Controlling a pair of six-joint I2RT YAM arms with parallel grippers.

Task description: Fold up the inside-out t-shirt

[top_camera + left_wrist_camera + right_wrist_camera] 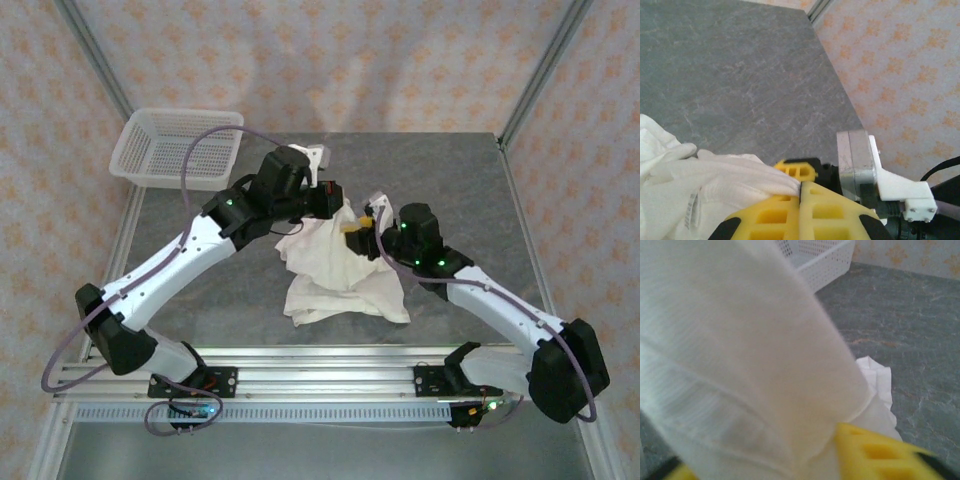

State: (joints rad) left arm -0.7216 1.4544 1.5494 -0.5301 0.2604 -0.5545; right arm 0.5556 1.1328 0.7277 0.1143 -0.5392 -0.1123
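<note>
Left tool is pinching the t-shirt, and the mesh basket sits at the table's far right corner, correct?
Not quite: the top external view shows the mesh basket at the far left corner. The left tool does pinch the t-shirt.

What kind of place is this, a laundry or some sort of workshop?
Probably a robot test booth: a grey table framed by metal posts and patterned backdrop, two arms bolted to a rail, handling one t-shirt.
</note>
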